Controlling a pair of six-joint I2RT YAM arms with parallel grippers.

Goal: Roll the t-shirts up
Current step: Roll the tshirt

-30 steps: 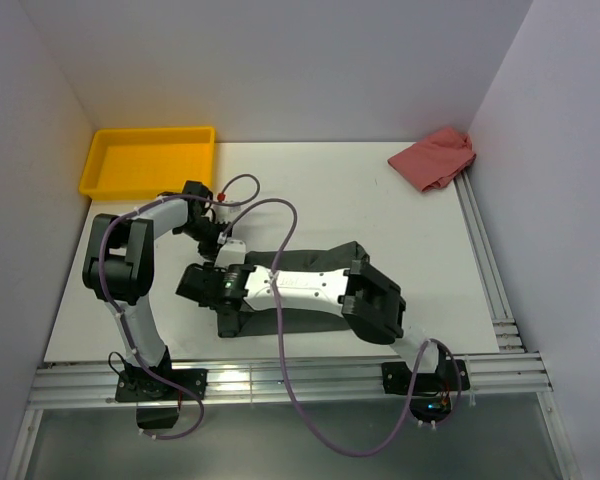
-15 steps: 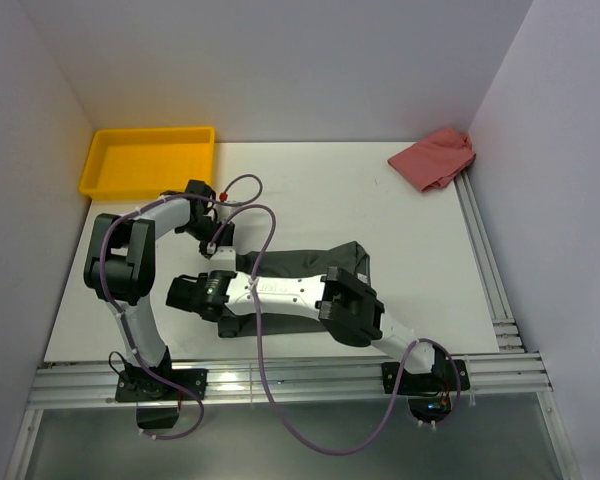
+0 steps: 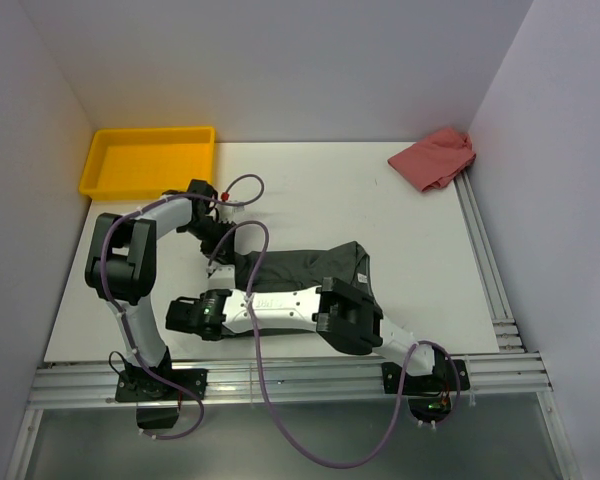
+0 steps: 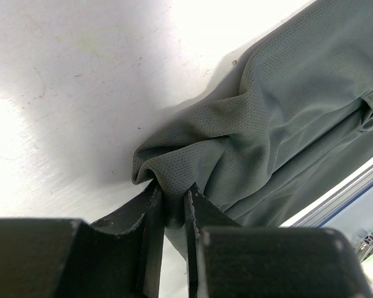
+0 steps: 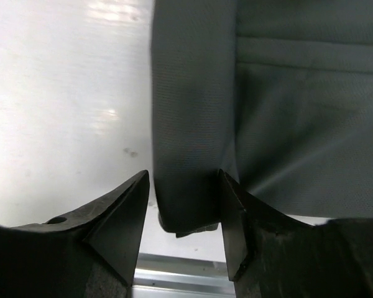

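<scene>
Just now the dark grey t-shirt [image 3: 310, 268] shows about as much of itself from above as it did a second ago; it lies as a long folded band on the white table [image 3: 380, 215], nearer the arm bases than the yellow tray [image 3: 148, 165] and off to the tray's right; the right arm, which lay across the band, has swung nearer the bases and toward the tray's side, so the band's near half is covered; the band itself seems not to have shifted. The left gripper [image 4: 174, 194] has hardly moved and stays nipped almost shut on a puckered corner of the cloth, at the end closest to the tray; the right gripper [image 5: 183, 180] has slid to the near corner of that same end, its jaws wide apart with the folded edge standing between them, not visibly squeezed. My reading is that both corners of one short end are being taken, one caught and one about to be, so the rolling itself is not yet begun. Farther out, a bunched pinkish-red cloth [image 3: 435, 158] sits level with the tray, well apart on its right. No brand, label or writing can be read; the shirt shows its mesh weave and a stitched hem but no neck tag; marks on the arms are too small to make out.
</scene>
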